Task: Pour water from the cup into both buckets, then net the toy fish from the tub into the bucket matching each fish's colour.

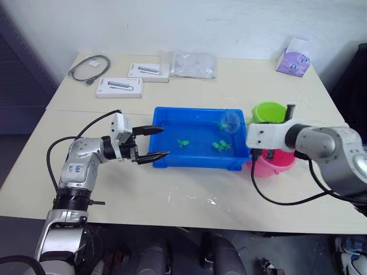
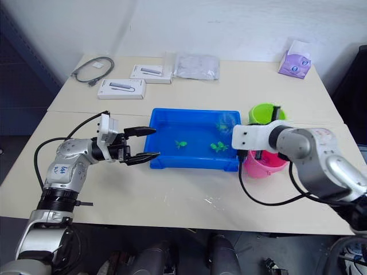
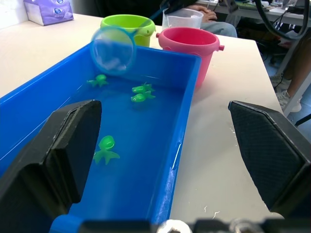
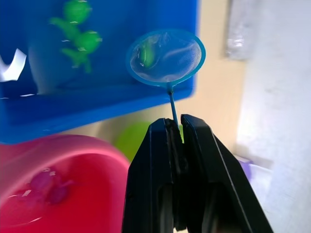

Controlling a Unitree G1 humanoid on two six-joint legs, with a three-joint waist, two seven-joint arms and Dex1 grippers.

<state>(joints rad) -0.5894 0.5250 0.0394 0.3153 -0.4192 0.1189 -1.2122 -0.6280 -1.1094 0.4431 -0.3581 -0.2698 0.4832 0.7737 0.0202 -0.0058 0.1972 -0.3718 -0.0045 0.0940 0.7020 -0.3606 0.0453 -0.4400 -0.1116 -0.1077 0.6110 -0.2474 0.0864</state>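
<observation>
1. Two claws are seen over the tabletop [image 1: 189, 195]: the left claw [image 1: 153, 142] is held with its black fingers wide apart at the left end of the tub [image 1: 172, 117], one finger over the rim and one just outside it, gripping nothing.
2. The right claw [image 4: 176, 141] is clamped tight on the thin dark stick of the net [image 4: 165, 57]; in the head views this claw is hidden behind the white wrist housing.
3. The net's light blue hoop is held above the right end of the tub; a green shape shows through the mesh, though whether it lies inside the net or in the tub beneath cannot be told.
4. Four green toy fish [image 3: 105, 149] are counted in the tub's water, one apart near the middle and the rest towards the right end.
5. The lime green bucket [image 1: 269, 111] and the pink bucket [image 1: 275, 163] are stood just beside the tub's right end; the pink one is largely covered by the right arm.
6. Blurred magenta shapes [image 4: 48, 187] are made out in the pink bucket's water.
7. The cup [image 3: 183, 18] is seen behind the pink bucket, cut off by that bucket's rim.
</observation>
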